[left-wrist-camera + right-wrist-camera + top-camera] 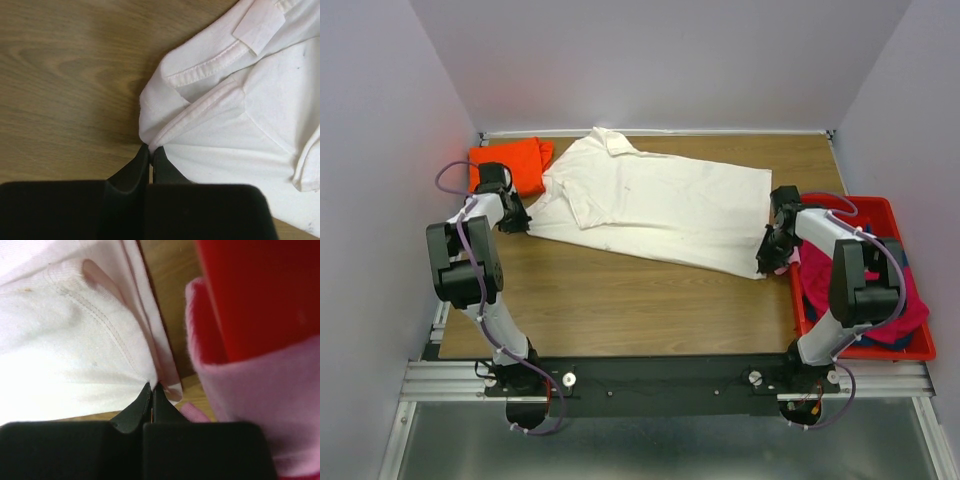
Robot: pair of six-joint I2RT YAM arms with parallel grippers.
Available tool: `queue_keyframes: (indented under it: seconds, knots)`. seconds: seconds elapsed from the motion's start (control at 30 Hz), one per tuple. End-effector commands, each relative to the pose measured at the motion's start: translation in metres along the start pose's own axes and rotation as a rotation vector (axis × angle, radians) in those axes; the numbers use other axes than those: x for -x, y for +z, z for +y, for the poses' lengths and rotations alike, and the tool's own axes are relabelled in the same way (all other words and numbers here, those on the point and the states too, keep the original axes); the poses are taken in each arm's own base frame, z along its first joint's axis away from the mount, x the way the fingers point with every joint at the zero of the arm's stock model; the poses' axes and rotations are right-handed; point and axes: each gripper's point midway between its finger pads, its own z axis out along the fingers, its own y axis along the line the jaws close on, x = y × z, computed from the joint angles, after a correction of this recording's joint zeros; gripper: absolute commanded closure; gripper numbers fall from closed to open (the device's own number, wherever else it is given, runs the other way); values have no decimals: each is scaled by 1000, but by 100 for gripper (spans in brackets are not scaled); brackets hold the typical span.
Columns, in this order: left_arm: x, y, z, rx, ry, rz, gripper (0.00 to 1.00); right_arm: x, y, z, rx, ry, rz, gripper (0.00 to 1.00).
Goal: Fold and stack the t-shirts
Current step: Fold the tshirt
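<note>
The cream-white t-shirt lies spread flat across the middle of the wooden worktop, its collar toward the far left and its hem toward the right. The left hand has its fingers pressed together on a fold of cloth at the shirt's left edge, by the sleeve. The right hand pinches the near right corner of the hem in the same way.

The orange t-shirt sits folded in the far left corner, just behind the left arm and touching the white shirt's shoulder. A red bin stands at the right edge, close against the right hand. A magenta shirt is heaped inside it, and pale pink cloth hangs over its wall, just beside the pinched corner.
</note>
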Motion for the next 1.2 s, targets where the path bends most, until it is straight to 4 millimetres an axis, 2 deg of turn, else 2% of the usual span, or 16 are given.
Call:
queue_keyframes:
  seconds: [0.0, 0.2, 0.23, 0.47, 0.63, 0.77, 0.87, 0.93, 1.0, 1.03, 1.07, 1.13, 1.17]
  knots:
    - [4, -26, 24, 93, -5, -45, 100, -47, -4, -33, -106, -11, 160, 100]
    - [-11, -39, 41, 131, -27, -25, 100, -66, -15, -41, -131, -4, 214, 100]
    - [-14, -44, 51, 167, -38, -27, 100, -70, -18, -44, -139, 0, 227, 100]
    - [-30, -71, 73, 218, -98, -31, 100, -87, -33, -48, -158, -4, 261, 99]
    - [-37, -88, 91, 254, -133, -47, 100, -95, -40, -42, -168, -26, 265, 99]
    - [-33, -103, 92, 254, -141, -68, 100, -111, -46, -43, -192, -28, 288, 100]
    - [-39, -108, 92, 254, -140, -56, 100, -118, -49, -45, -199, -21, 292, 100]
    - [-40, -110, 90, 243, -137, -51, 84, -119, -52, -45, -197, -23, 288, 99]
    - [-39, -116, 86, 226, -134, -61, 54, -116, -57, -43, -191, -30, 283, 86]
    - [-36, -121, 82, 213, -133, -71, 52, -111, -61, -40, -183, -36, 274, 70]
    - [-33, -124, 80, 209, -130, -80, 46, -108, -64, -38, -175, -39, 263, 62]
    - [-27, -132, 75, 200, -123, -104, 44, -98, -69, -31, -156, -44, 234, 51]
    - [-20, -141, 71, 195, -124, -135, 43, -86, -74, -22, -129, -46, 201, 46]
